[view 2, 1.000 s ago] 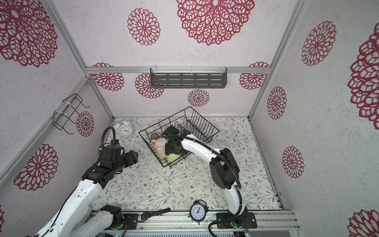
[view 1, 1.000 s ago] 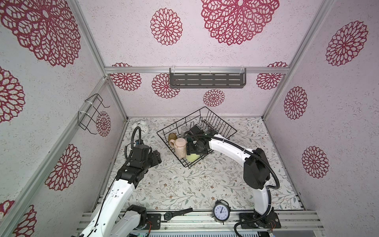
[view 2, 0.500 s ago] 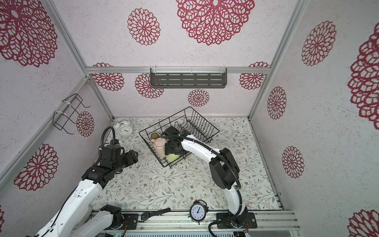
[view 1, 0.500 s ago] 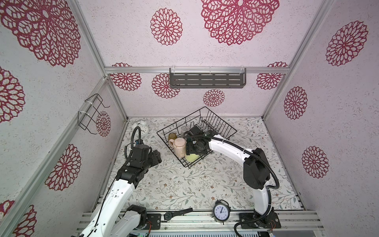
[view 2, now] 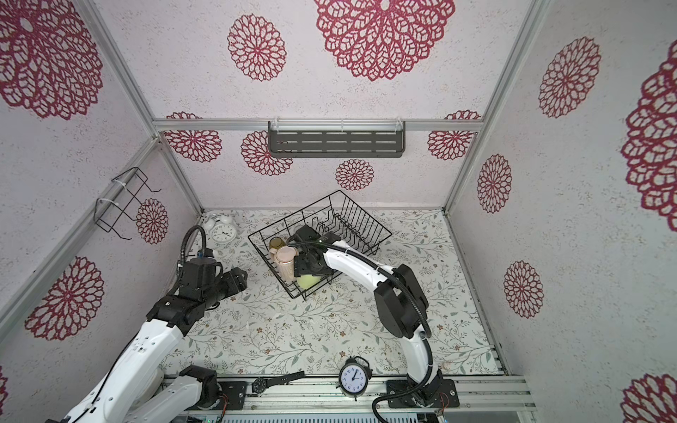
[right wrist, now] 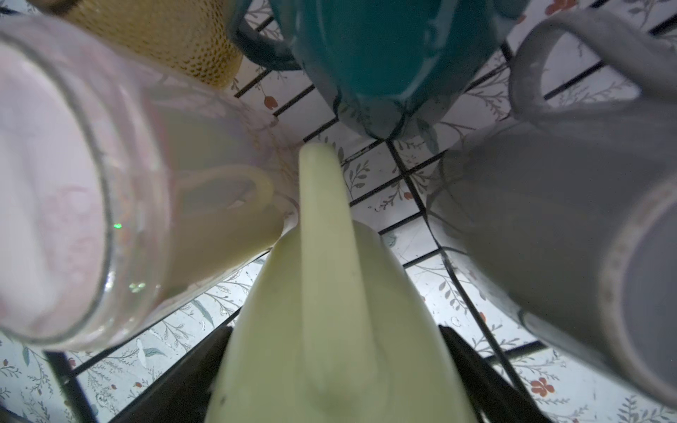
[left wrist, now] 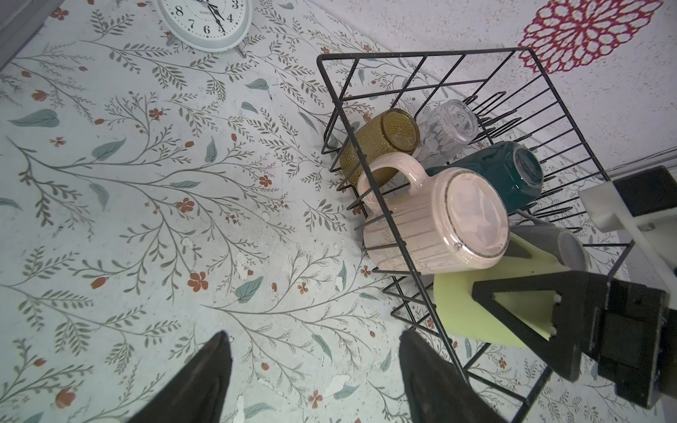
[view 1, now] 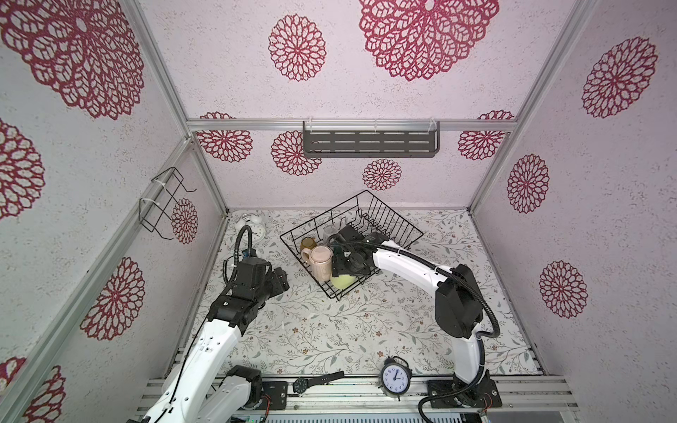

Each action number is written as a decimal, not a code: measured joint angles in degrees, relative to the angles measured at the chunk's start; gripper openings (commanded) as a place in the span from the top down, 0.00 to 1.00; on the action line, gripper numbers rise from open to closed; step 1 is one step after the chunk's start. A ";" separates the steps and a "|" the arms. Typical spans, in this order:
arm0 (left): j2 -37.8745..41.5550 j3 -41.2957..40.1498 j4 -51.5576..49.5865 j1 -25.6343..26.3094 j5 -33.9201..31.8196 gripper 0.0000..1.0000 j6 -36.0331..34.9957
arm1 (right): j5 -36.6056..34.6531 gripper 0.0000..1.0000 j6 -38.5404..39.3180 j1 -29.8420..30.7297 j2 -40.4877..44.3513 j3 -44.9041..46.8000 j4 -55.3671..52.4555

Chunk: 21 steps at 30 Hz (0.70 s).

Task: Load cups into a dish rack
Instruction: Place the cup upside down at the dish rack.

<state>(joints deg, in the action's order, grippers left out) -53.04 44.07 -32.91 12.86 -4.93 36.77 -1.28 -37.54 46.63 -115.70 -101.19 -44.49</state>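
Observation:
The black wire dish rack (view 1: 384, 209) (view 2: 361, 206) (left wrist: 421, 53) stands at the back middle. Several cups lie in it bottoms up: amber tumbler (left wrist: 384, 143), clear glass (left wrist: 450, 124), teal mug (left wrist: 502, 175), ribbed pink mug (view 1: 321, 262) (left wrist: 439, 227), grey mug (left wrist: 560, 245) and pale yellow-green mug (view 1: 344, 282) (right wrist: 329, 293). My right gripper (right wrist: 335, 329) reaches into the rack. Its fingers are spread wide around both sides of the yellow-green mug, not gripping it. My left gripper (left wrist: 315, 335) (view 1: 280, 282) hangs open and empty over the tablecloth, left of the rack.
A white alarm clock (view 1: 252, 225) stands in the back left corner. A black alarm clock (view 1: 395, 375) and a wristwatch (view 1: 315, 381) sit at the front rail. A wire bracket (view 1: 161, 205) hangs on the left wall, a grey slotted shelf (view 1: 370, 141) on the back wall.

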 measured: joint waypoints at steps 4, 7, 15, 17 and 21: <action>-0.44 0.00 0.39 0.00 0.13 0.24 0.35 | -0.22 0.16 0.09 0.22 1.81 1.57 -0.33; -0.61 0.00 0.74 0.00 0.17 0.24 0.59 | 0.02 0.18 0.37 0.20 2.86 2.45 -0.57; -1.11 0.00 0.90 0.00 0.57 0.24 0.96 | 0.72 0.23 0.48 0.26 3.63 3.76 0.50; -1.11 0.00 0.92 0.00 0.63 0.24 0.98 | 1.01 0.24 0.46 0.26 3.89 4.07 0.83; -1.11 0.00 0.92 0.00 0.79 0.24 0.98 | 1.88 0.28 0.37 0.28 4.42 4.31 0.55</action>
<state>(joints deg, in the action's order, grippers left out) -54.15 44.07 -31.99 12.86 -4.14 37.76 0.60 -37.17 46.92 -111.28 -96.88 -43.94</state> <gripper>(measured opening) 0.761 0.734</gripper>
